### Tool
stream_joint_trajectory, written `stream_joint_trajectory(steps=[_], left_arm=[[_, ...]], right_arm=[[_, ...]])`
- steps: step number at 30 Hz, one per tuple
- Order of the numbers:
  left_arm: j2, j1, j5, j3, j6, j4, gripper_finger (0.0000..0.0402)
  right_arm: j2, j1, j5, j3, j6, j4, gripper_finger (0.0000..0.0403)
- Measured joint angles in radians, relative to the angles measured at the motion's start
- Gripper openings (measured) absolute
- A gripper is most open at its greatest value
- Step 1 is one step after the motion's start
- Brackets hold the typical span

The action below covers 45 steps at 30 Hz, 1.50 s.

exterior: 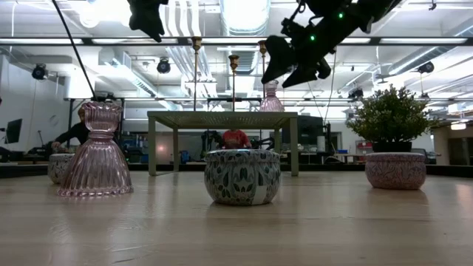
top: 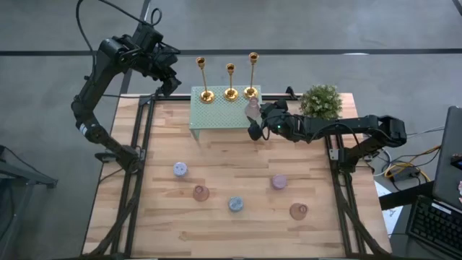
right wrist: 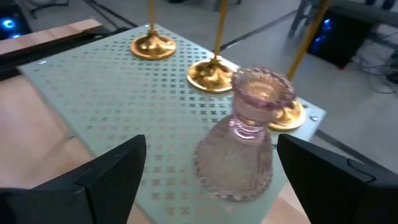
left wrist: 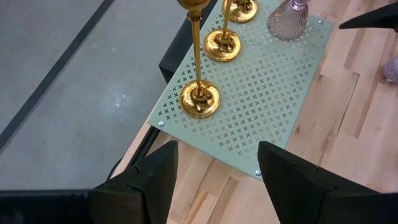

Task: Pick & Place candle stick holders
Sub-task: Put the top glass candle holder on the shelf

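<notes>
Three gold candle stick holders (top: 206, 94) (top: 231, 92) (top: 250, 90) stand by their round bases in a row along the far edge of a pale green perforated stand (top: 216, 119). A pink glass holder (right wrist: 239, 149) stands upright on the stand's right end. My right gripper (top: 257, 124) is open, with one finger on either side of the pink holder and a gap on both sides. My left gripper (left wrist: 217, 180) hangs open and high above the stand's far left corner, with nothing between its fingers.
On the wooden table nearer the front lie two pink glass holders (top: 201, 193) (top: 298, 211), two patterned tins (top: 180, 169) (top: 236, 204) and a pink tin (top: 279, 182). A potted plant (top: 320, 101) stands at the far right, beside my right arm.
</notes>
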Motion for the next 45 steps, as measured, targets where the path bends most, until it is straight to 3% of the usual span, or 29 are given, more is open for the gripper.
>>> stream_joint_trajectory(steps=[13, 32, 45], left_arm=[[0.000, 0.000, 0.000, 0.000, -0.001, 0.001, 0.0225], [0.000, 0.000, 0.000, 0.000, -0.008, 0.007, 0.0225], [0.000, 0.000, -0.008, 0.000, -0.008, 0.007, 0.0225]], right_arm=[[0.016, -0.002, 0.112, -0.106, 0.008, 0.249, 0.0345], [0.016, -0.041, 0.076, -0.153, 0.000, 0.360, 0.0284], [0.160, -0.044, 0.055, -0.100, -0.035, 0.485, 0.0257]])
